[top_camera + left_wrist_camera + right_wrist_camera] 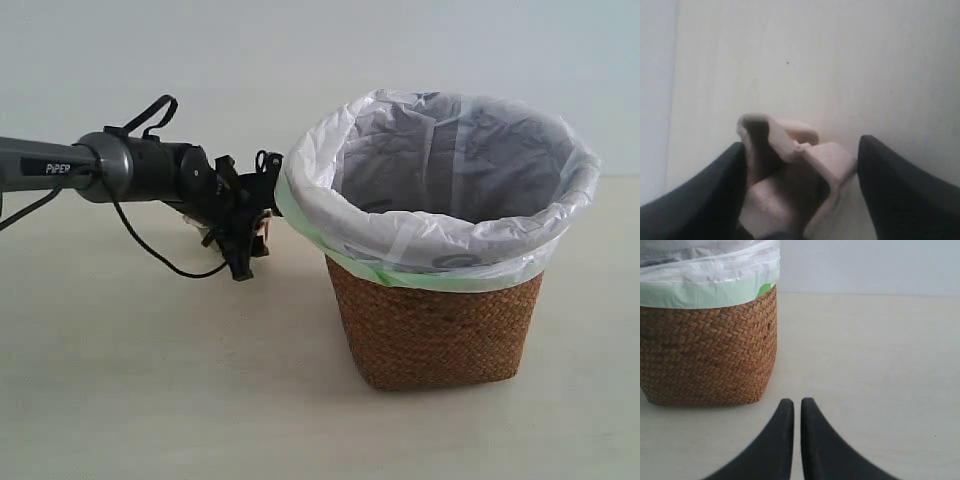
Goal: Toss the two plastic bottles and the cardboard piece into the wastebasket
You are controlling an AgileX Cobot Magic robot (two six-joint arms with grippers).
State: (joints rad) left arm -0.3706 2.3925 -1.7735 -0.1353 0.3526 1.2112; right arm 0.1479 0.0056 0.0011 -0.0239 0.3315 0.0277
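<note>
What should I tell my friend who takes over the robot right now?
Left hand: shut on the cardboard piece, above the table, just beside the wastebasket rim, not over it yet.
Right hand: shut, empty, well above the table by the wastebasket.
Bottles: not in view; the wastebasket's bottom is hidden, so I can't tell if they're inside.
Left to do: probably carry the cardboard piece over the opening and let go, then look for the bottles.

Grey cylindrical left arm (120,168), lettered "PiPER" in white, black cable (180,272) looping at 6 o'clock; left gripper (255,215) black.
</note>
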